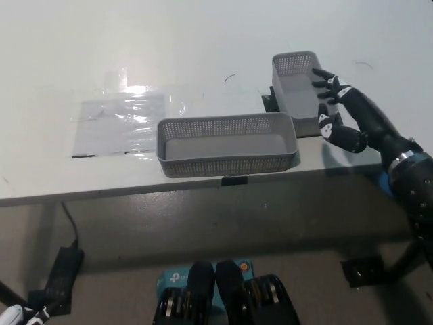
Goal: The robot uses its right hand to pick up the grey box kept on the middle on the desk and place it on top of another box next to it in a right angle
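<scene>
Currently right hand (pixel 352 118) w/ fingers (pixel 329 82) spread, empty, at far box (pixel 302 92) rim. Risk: it shoves the box across tabletop (pixel 203 40) or grabs wrong one vs middle box (pixel 226 144).

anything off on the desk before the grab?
Nothing spilled or damaged. The two grey boxes form an L: the long box lies along the desk's front edge, and the smaller box sits over a dark cutout. A shiny plastic sheet lies flat on the left. The right hand is open at the smaller box.
</scene>
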{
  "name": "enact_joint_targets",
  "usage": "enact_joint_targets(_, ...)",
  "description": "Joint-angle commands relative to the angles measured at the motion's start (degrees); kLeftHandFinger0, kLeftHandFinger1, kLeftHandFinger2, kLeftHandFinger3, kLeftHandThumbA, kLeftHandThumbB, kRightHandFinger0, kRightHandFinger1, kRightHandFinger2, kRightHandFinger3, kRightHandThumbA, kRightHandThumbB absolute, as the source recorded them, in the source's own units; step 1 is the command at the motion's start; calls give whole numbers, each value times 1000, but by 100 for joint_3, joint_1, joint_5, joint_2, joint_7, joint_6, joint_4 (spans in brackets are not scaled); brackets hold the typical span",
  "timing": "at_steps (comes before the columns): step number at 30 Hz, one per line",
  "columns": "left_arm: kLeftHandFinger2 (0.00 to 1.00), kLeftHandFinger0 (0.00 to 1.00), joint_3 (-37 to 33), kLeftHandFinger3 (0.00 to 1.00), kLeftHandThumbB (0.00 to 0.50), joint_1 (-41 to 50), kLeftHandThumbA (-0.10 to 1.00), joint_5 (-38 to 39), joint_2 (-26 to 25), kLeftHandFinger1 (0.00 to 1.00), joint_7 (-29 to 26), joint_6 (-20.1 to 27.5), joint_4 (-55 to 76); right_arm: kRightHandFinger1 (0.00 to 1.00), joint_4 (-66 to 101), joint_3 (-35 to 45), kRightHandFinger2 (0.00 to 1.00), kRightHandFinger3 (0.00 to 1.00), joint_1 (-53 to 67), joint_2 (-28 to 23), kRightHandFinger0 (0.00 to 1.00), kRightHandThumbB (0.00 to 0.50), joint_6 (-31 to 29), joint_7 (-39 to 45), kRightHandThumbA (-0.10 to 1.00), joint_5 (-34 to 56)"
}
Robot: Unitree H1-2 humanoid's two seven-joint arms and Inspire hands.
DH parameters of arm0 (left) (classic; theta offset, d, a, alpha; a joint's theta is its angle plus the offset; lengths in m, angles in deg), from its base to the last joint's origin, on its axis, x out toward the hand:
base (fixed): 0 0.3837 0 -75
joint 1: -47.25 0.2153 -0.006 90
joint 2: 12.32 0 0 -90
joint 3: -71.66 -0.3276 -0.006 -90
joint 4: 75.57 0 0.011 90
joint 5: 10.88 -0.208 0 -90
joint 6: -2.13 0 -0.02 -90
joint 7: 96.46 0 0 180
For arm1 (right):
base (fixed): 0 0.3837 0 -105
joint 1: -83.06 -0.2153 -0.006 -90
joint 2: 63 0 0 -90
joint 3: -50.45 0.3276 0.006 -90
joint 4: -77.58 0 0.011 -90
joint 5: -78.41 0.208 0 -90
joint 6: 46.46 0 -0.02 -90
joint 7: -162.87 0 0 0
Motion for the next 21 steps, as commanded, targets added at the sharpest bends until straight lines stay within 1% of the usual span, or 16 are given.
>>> enact_joint_targets(1, 24, 13, 118, 199, 250, 10, 1000, -3, -211, 9, 125, -46, 174, 1000, -135, -212, 1000, 1000, -519, -227, 1000, 414, -408, 398, 32, -359)
enact_joint_targets(3, 1, 24, 120, 166, 265, 11, 1000, 22, -208, 0, 138, -50, 180, 1000, -243, -327, 1000, 1000, -633, -251, 1000, 428, -372, 478, 38, -457)
enact_joint_targets(6, 8, 3, 105, 150, 241, -16, 1000, 60, -215, 0, 185, -78, 171, 1000, -527, -469, 1000, 1000, -822, -290, 1000, 435, -497, 530, 45, -573)
enact_joint_targets(7, 0, 0, 105, 126, 267, -8, 1000, 66, -212, 0, 189, -48, 158, 1000, -570, -515, 1000, 1000, -870, -302, 1000, 435, -453, 582, 57, -617)
enact_joint_targets(8, 0, 0, 106, 105, 275, 1, 1000, 56, -213, 0, 196, -63, 186, 1000, -643, -592, 1000, 1000, -953, -316, 1000, 434, -358, 684, 83, -690)
enact_joint_targets(9, 0, 5, 103, 103, 250, 5, 1000, 38, -217, 0, 210, -119, 227, 1000, -723, -637, 1000, 1000, -1016, -318, 1000, 440, -336, 738, 85, -722)
enact_joint_targets(10, 0, 10, 102, 100, 244, -21, 1000, 34, -228, 0, 230, -125, 230, 1000, -769, -654, 1000, 1000, -1061, -329, 1000, 444, -323, 782, 84, -730)
enact_joint_targets(11, 0, 11, 104, 99, 245, -33, 1000, 33, -231, 0, 240, -120, 227, 1000, -783, -656, 1000, 1000, -1077, -333, 1000, 443, -317, 802, 84, -738)
enact_joint_targets(12, 0, 2, 112, 89, 271, -38, 1000, 60, -226, 0, 263, -151, 217, 1000, -829, -684, 1000, 1000, -1094, -337, 1000, 455, -336, 827, 79, -776)
enact_joint_targets(13, 0, 0, 125, 78, 276, -61, 1000, 100, -229, 0, 301, -203, 213, 1000, -867, -714, 1000, 1000, -1114, -354, 1000, 454, -352, 860, 77, -826)
enact_joint_targets(15, 0, 0, 108, 71, 249, -58, 1000, 40, -252, 0, 303, -156, 219, 1000, -1022, -836, 1000, 1000, -1127, -402, 1000, 463, -385, 984, 90, -937)
enact_joint_targets(16, 0, 0, 105, 72, 262, -58, 1000, 28, -254, 0, 313, -157, 229, 1000, -1186, -895, 1000, 1000, -1140, -425, 1000, 473, -479, 1004, 90, -978)
enact_joint_targets(18, 0, 5, 134, 70, 275, -53, 1000, 40, -260, 0, 334, -266, 258, 1000, -1326, -928, 1000, 1000, -1185, -424, 1000, 473, -554, 990, 68, -1022)
enact_joint_targets(19, 0, 38, 151, 65, 274, -42, 1000, 66, -263, 0, 338, -259, 259, 1000, -1413, -955, 1000, 1000, -1222, -430, 1000, 466, -574, 989, 65, -1059)
enact_joint_targets(20, 0, 12, 162, 57, 257, -32, 1000, 97, -265, 0, 339, -211, 253, 1000, -1562, -996, 1000, 1000, -1277, -456, 1000, 447, -590, 954, 59, -1158)
enact_joint_targets(21, 0, 5, 164, 56, 254, -29, 1000, 106, -272, 0, 348, -193, 256, 1000, -1589, -1013, 1000, 1000, -1300, -472, 1000, 445, -565, 962, 60, -1217)
